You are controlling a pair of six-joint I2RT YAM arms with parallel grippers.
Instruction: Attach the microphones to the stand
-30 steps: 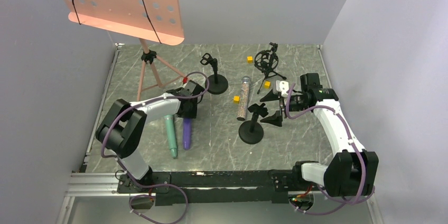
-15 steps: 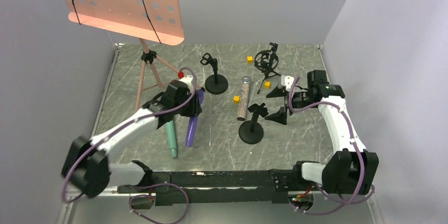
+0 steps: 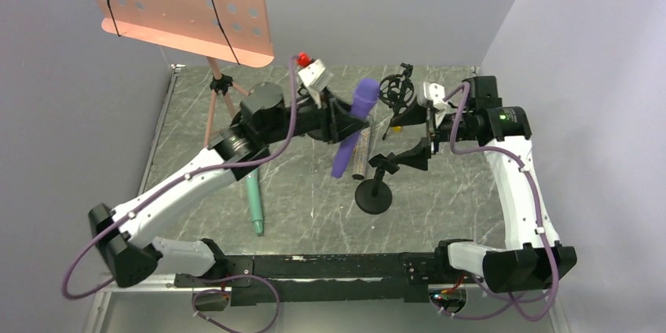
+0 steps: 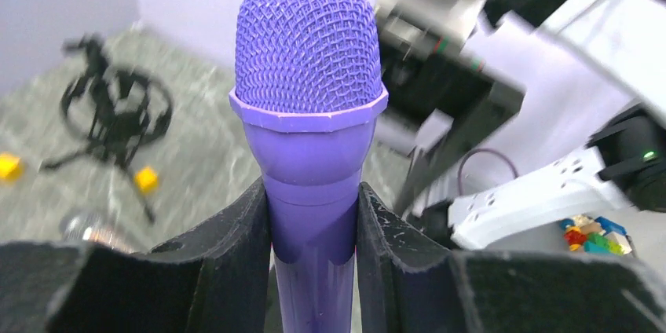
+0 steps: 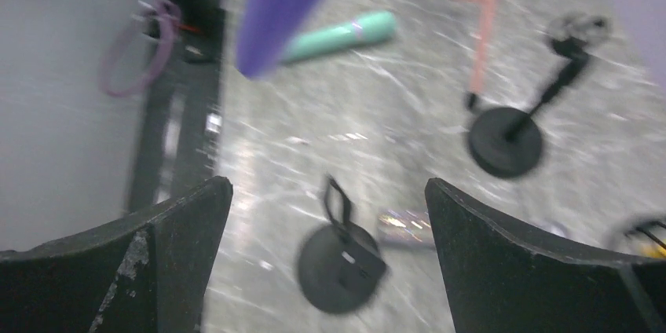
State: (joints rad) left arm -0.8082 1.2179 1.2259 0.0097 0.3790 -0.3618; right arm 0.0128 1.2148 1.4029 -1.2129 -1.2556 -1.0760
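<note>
One microphone is off the table: the purple microphone point(image 4: 306, 89) is pinched between the two fingers of the left gripper point(image 4: 314, 223), just below its mesh head. Its body is tilted, above and left of the near stand point(image 3: 373, 194). The right gripper point(image 5: 328, 192) is spread wide and empty, just right of that stand's clip. The mint green microphone point(image 3: 253, 199) lies flat well left of the stand, and the copper microphone point(image 3: 362, 156) lies just behind it.

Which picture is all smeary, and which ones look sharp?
Right wrist view: smeared all over, with the mint green stick microphone and the black round-based stand streaky, probably because the camera is moving. Left wrist view: the purple mesh-headed microphone is sharp, everything behind it soft. Top external view: mostly crisp, evenly lit.
</note>
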